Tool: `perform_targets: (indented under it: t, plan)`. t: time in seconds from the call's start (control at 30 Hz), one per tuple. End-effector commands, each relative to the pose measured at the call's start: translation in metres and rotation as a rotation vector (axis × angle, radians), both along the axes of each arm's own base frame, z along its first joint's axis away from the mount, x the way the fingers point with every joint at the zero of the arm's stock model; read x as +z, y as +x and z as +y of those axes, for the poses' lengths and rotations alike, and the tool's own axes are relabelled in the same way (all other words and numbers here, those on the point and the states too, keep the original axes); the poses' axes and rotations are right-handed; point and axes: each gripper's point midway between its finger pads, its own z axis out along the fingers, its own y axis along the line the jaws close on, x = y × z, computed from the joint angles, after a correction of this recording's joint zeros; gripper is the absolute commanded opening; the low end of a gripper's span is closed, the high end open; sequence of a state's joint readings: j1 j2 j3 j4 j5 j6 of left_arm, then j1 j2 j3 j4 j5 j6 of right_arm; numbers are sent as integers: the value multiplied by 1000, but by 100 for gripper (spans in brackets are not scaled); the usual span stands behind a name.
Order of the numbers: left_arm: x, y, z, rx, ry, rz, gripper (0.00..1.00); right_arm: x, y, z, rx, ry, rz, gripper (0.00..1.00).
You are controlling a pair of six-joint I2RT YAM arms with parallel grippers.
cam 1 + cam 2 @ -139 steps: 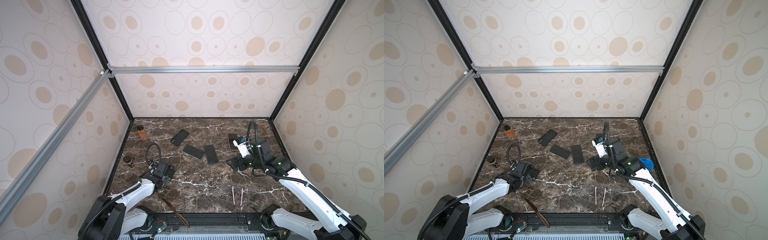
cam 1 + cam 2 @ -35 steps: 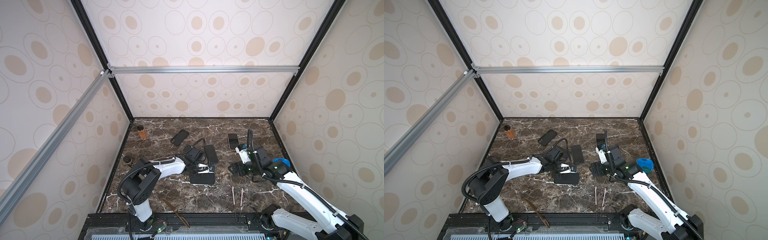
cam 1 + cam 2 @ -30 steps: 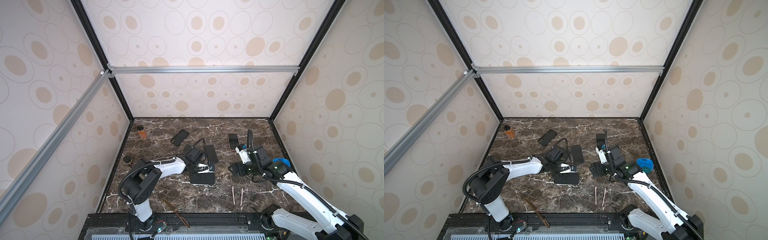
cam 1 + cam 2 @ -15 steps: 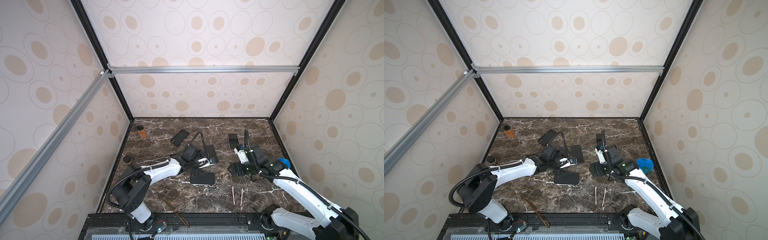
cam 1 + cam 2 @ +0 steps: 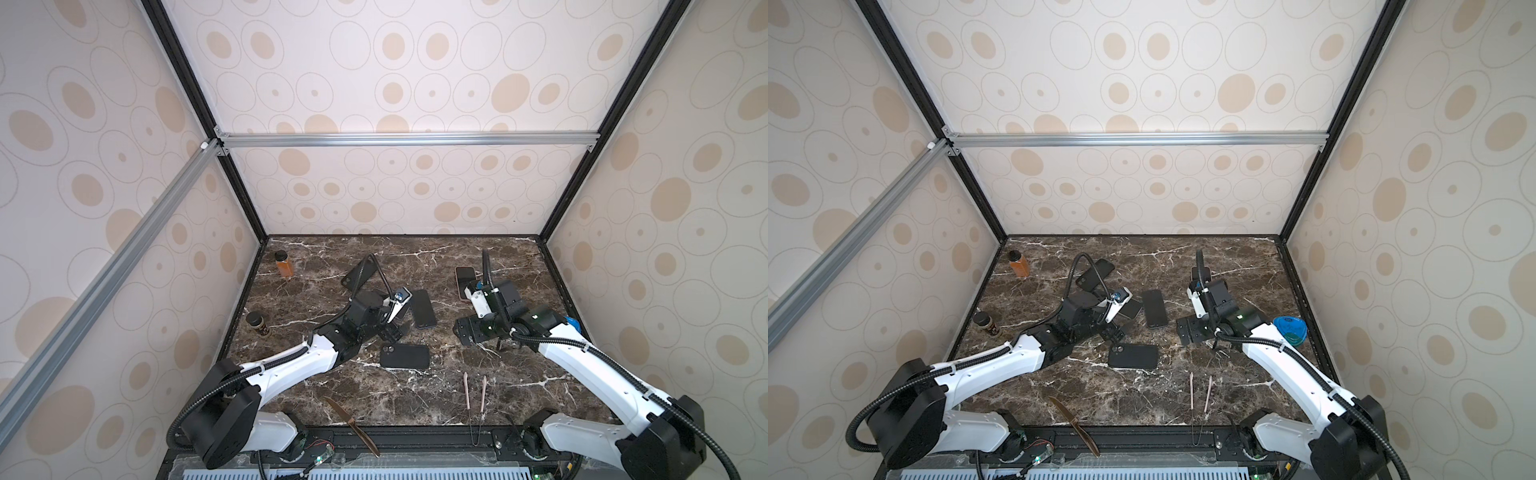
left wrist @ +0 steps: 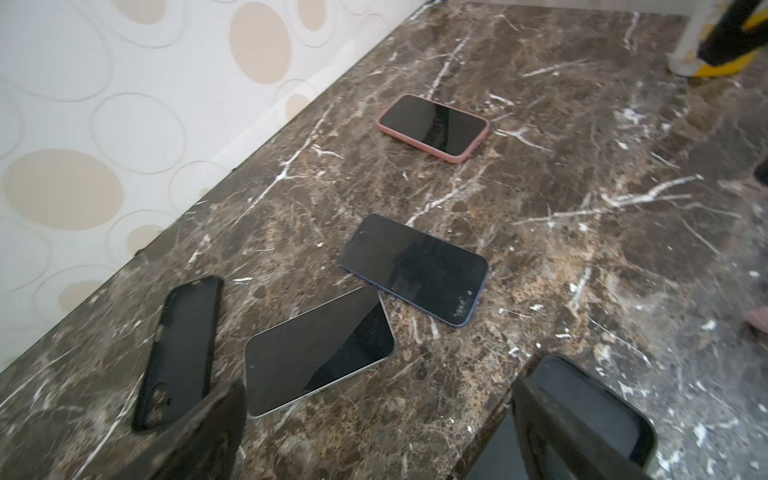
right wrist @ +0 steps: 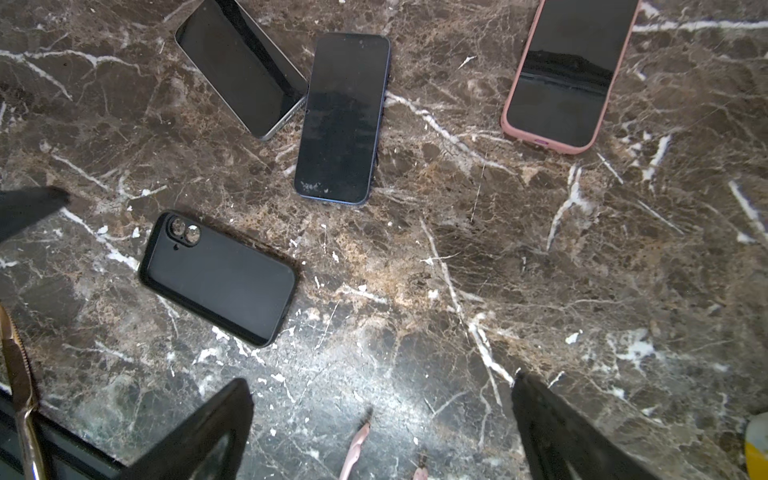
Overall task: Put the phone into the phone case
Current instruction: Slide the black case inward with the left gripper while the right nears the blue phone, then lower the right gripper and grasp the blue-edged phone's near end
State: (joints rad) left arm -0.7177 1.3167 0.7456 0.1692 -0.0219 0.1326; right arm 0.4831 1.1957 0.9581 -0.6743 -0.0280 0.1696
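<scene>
A black phone case point(image 5: 405, 356) point(image 5: 1133, 356) point(image 7: 218, 278) lies open side up mid-table, with the table showing through its two camera holes. My left gripper point(image 5: 392, 330) point(image 6: 382, 432) hovers open just behind it, touching nothing; one case corner point(image 6: 590, 399) shows past a finger. My right gripper point(image 5: 463, 330) point(image 7: 382, 428) stands open to the right of the case, empty. An empty black case point(image 5: 357, 276) point(image 6: 178, 353) lies at the back. A silver-edged phone point(image 6: 316, 353) point(image 7: 241, 66) and a blue phone point(image 5: 423, 308) point(image 6: 415, 268) lie screen up between them.
A phone in a pink case point(image 5: 464, 282) point(image 6: 434, 126) lies at the back right. An orange bottle point(image 5: 284, 264) and a dark jar point(image 5: 257, 324) stand by the left wall. A knife point(image 5: 353, 424) and pink tweezers point(image 5: 476, 390) lie near the front edge. A blue object point(image 5: 1289, 328) sits behind the right arm.
My left gripper has opened and lifted back off the black case, which stays flat on the table. My right gripper has opened a little wider and hardly moved.
</scene>
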Motion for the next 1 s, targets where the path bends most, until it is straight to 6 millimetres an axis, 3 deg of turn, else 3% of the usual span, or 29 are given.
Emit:
perform_targets:
  t: [0.0, 0.37, 0.73, 0.97]
  plan:
    - [13, 12, 28, 211, -65, 18, 100, 2, 5, 4, 30, -27, 11, 100]
    - [-4, -6, 82, 484, -131, 112, 100, -3, 34, 24, 47, -26, 46, 100]
    - [-6, -24, 125, 662, -181, 109, 100, -35, 66, 47, 49, -66, 108, 100]
    - [-18, -33, 135, 713, -218, 149, 100, -61, 80, 70, 37, -85, 151, 100]
